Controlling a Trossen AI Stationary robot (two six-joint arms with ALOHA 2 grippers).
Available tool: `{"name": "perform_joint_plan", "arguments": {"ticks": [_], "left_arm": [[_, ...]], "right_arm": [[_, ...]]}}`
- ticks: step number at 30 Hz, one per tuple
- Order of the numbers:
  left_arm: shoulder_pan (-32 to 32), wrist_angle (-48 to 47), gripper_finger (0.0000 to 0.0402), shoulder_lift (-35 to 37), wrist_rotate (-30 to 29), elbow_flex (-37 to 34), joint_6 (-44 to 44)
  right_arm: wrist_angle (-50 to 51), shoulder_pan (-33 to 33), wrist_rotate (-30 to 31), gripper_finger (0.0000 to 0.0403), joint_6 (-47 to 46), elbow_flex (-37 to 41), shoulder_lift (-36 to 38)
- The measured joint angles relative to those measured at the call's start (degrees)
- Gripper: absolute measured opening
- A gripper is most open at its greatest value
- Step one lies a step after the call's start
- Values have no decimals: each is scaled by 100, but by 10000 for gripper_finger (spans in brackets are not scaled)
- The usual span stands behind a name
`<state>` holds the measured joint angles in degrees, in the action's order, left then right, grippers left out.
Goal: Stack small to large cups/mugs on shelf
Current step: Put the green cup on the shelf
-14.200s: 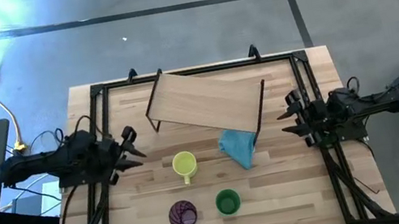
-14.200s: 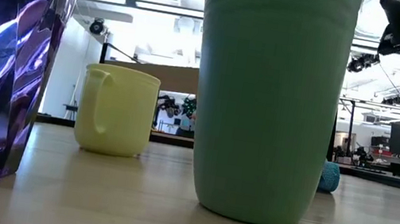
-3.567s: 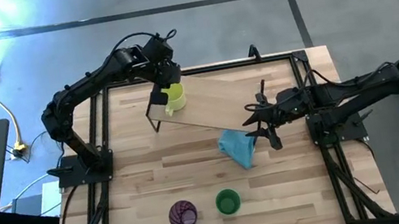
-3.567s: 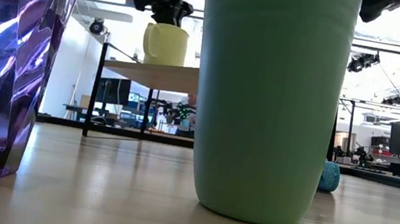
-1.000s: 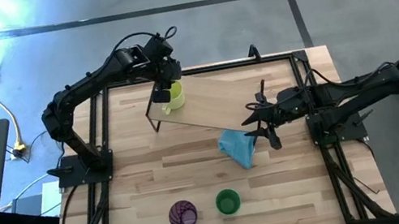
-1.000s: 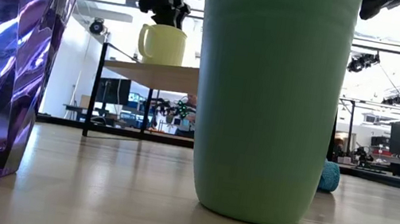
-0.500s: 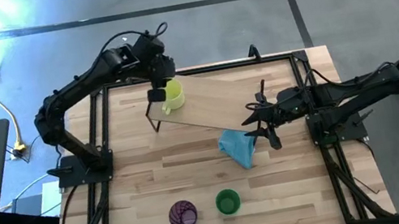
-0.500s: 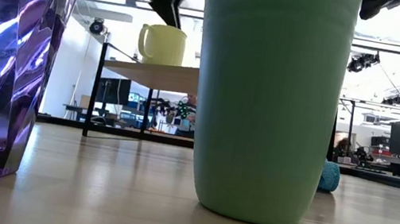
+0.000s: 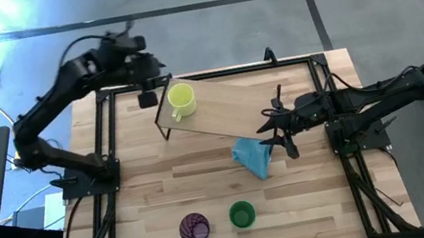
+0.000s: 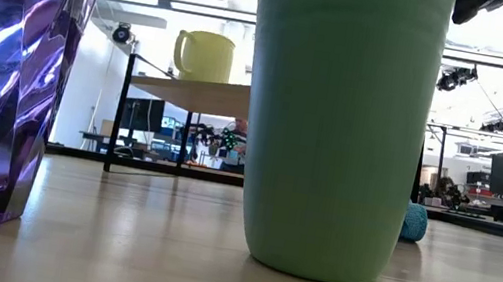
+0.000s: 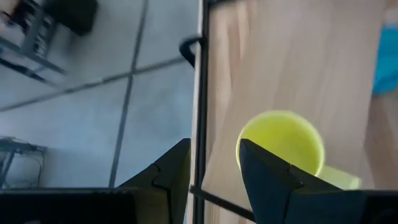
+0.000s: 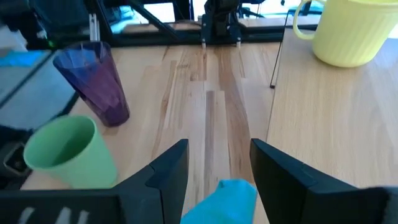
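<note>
Left gripper (image 9: 145, 90) open above shelf (image 9: 227, 107)

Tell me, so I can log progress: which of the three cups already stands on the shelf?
The yellow mug, upright at the shelf's left end; the green cup and purple tumbler stand on the table.

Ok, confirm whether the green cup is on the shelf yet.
No, the green cup stands on the table beside the purple tumbler; only the yellow mug is on the shelf.
</note>
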<state>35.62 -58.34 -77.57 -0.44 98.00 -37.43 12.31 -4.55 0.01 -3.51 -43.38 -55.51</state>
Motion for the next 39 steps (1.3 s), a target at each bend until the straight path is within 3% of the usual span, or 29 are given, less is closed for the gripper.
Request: {"name": "perform_joint_plan", "arguments": {"ticks": [8, 12, 19, 23, 32, 39], "left_arm": [[0, 194, 127, 986, 1085, 0, 537], [0, 42, 127, 1386, 2076, 0, 909], [-2, -877, 127, 1778, 4027, -14, 1088], [-2, -1368, 127, 1936, 4808, -284, 1086], [-4, -1190, 127, 2594, 5232, -1995, 1133], [0, -391, 127, 3169, 5236, -3327, 1472]], "right_arm": [[-609, -1, -300, 163, -367, 0, 0], [-818, -61, -771, 163, -530, 0, -51], [-945, -557, -789, 163, -567, 0, -544], [-1103, -810, -833, 163, -773, 0, -883], [-1635, -1175, -931, 163, -1429, -98, -1405], [-215, -1630, -275, 163, -1162, -1373, -2183]]}}
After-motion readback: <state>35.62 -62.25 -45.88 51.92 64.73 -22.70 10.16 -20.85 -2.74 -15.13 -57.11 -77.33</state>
